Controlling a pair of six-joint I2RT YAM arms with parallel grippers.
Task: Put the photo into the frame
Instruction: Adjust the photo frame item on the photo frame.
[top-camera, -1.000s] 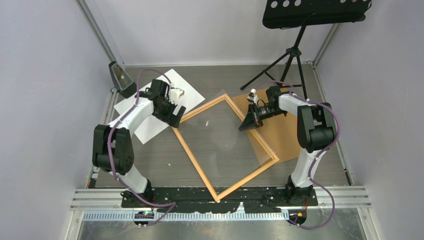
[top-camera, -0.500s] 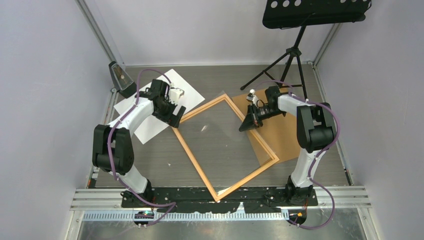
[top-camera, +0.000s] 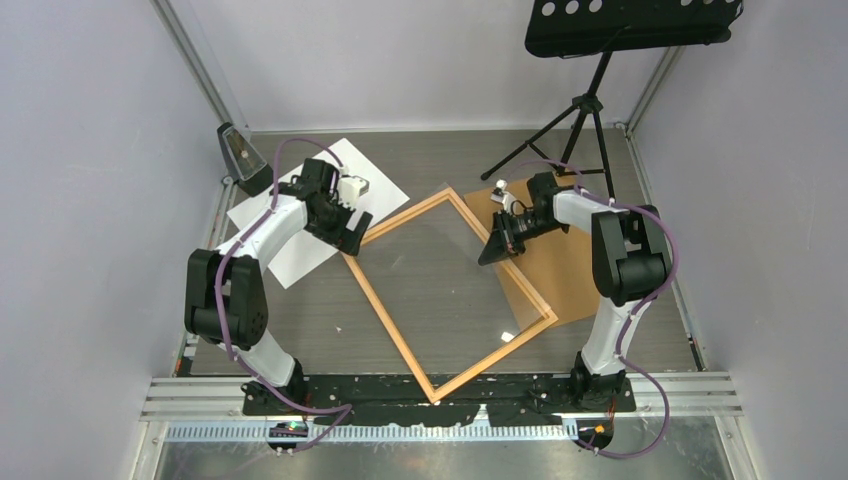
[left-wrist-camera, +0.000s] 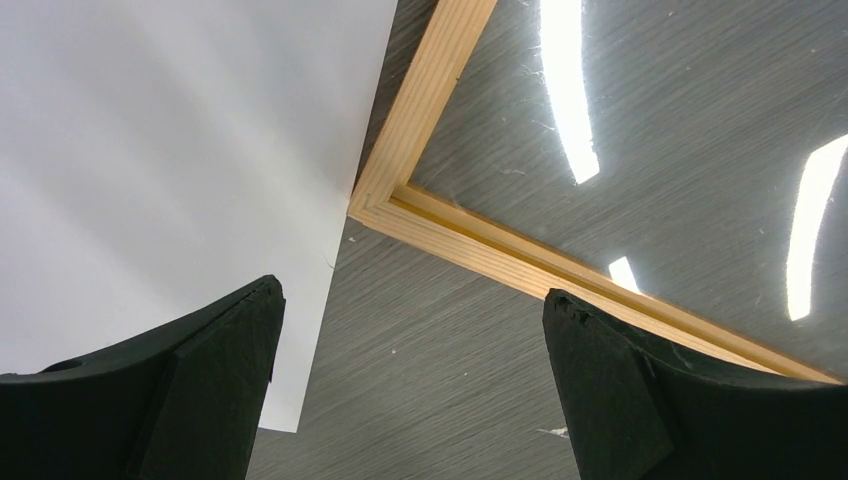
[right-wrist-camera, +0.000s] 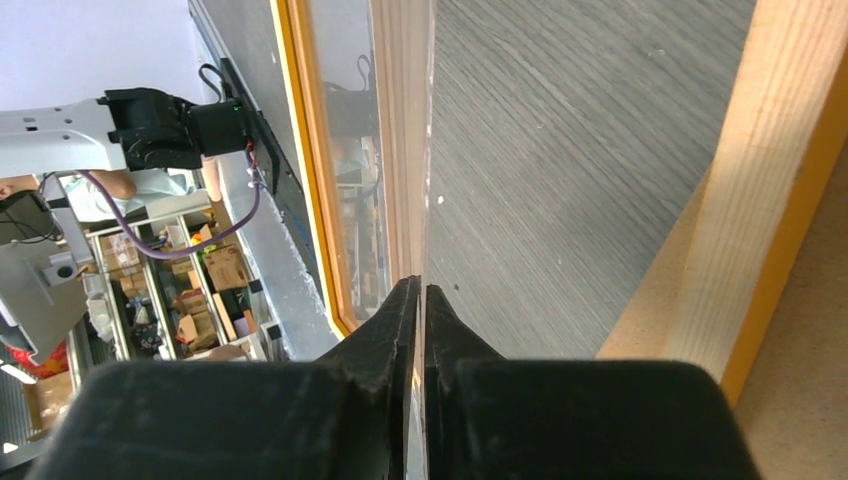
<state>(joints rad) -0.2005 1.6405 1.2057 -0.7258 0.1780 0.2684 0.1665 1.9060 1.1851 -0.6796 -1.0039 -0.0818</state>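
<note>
The photo (top-camera: 380, 185) lies white side up at the back left, its picture hidden. The orange frame (top-camera: 385, 320) lies as a diamond mid-table. My left gripper (top-camera: 347, 237) hangs open over bare table between the photo's edge (left-wrist-camera: 180, 150) and the frame's left corner (left-wrist-camera: 425, 110), holding nothing. My right gripper (top-camera: 488, 256) is over the frame's right side, shut on the edge of the clear sheet (top-camera: 450, 280), which slants, its held edge still raised above the frame. In the right wrist view the jaws (right-wrist-camera: 421, 285) pinch the thin sheet (right-wrist-camera: 345, 180) beside a frame rail (right-wrist-camera: 760, 170).
A brown backing board (top-camera: 570, 270) lies under the frame's right corner. A black music stand's tripod (top-camera: 590, 110) stands at the back right. A dark wedge-shaped object (top-camera: 237, 150) sits at the back left corner. Walls close in on three sides.
The clear sheet has dropped flatter toward the frame, its glare shifting toward the front right corner. My right gripper shifted slightly. The left arm has not moved.
</note>
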